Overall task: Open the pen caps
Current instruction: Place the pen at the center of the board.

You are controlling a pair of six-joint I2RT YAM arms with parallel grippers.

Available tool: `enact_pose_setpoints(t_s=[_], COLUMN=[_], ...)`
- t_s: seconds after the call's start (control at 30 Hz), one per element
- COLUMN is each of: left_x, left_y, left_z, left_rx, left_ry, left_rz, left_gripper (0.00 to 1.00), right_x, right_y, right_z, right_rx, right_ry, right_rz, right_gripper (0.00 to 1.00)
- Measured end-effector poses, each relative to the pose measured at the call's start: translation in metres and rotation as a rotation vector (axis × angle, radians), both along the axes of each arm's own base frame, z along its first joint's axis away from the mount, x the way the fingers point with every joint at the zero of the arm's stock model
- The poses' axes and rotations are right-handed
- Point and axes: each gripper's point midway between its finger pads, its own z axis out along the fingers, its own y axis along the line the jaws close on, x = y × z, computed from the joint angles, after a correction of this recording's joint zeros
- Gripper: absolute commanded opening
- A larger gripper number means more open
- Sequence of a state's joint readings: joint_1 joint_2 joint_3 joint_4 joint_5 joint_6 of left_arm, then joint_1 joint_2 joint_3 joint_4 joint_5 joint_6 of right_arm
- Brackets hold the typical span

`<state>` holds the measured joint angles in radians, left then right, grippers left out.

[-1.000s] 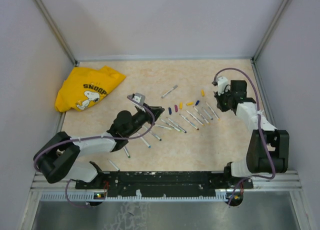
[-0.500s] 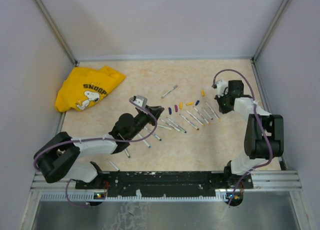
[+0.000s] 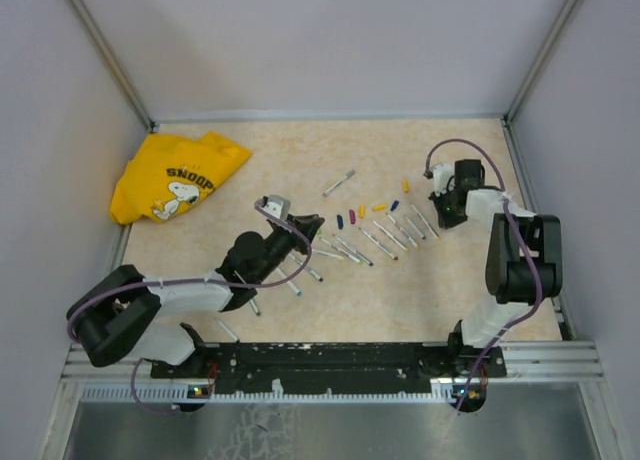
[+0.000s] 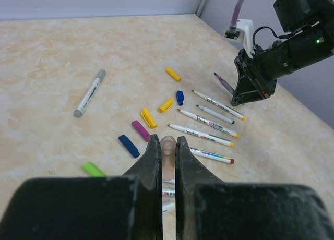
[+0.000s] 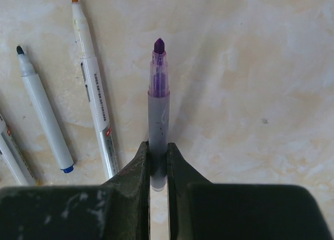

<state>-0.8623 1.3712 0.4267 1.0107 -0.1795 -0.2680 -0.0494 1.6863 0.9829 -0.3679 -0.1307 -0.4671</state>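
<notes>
- I see my right arm has folded more upright; its right gripper (image 5: 158,146) clamps an uncapped purple-tipped grey marker (image 5: 158,102), pointing away and parallel to the white uncapped pens (image 5: 96,102) on its left.
- My left gripper (image 4: 168,141) pinches a translucent pinkish plastic cap (image 4: 168,145).

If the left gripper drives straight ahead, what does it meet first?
Ahead of the left gripper I see white pens and a yellow cap, but depth is unclear, so I can't tell what it would meet first, if anything.

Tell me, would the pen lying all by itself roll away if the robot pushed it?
Probably: the pen looks round and thin, lying flat on the smooth table, so a sideways nudge would likely roll it. It also looks stiff and light, so it should lift without bending or drooping.
</notes>
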Motion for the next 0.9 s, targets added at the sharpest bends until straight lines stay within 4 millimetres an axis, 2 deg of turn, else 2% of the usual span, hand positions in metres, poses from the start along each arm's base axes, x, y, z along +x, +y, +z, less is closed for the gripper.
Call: enact_pose_setpoints(t_s=[0.47, 0.9], left_x=[-0.0010, -0.0007], left_y=[0.0031, 0.0036], left_z=[0.0002, 0.0001], left_rx=[-0.009, -0.009], left_ry=[-0.006, -0.006], left_rz=[0.008, 0.011], left_gripper=[0.00, 0.00], right_x=[-0.0033, -0.0042], right_y=[-0.0004, -0.0003], right_z=[-0.0027, -0.0022], right_rx=[0.003, 0.004], right_ry=[0.018, 0.024], right_rz=[-0.008, -0.009], right_gripper=[0.20, 0.27])
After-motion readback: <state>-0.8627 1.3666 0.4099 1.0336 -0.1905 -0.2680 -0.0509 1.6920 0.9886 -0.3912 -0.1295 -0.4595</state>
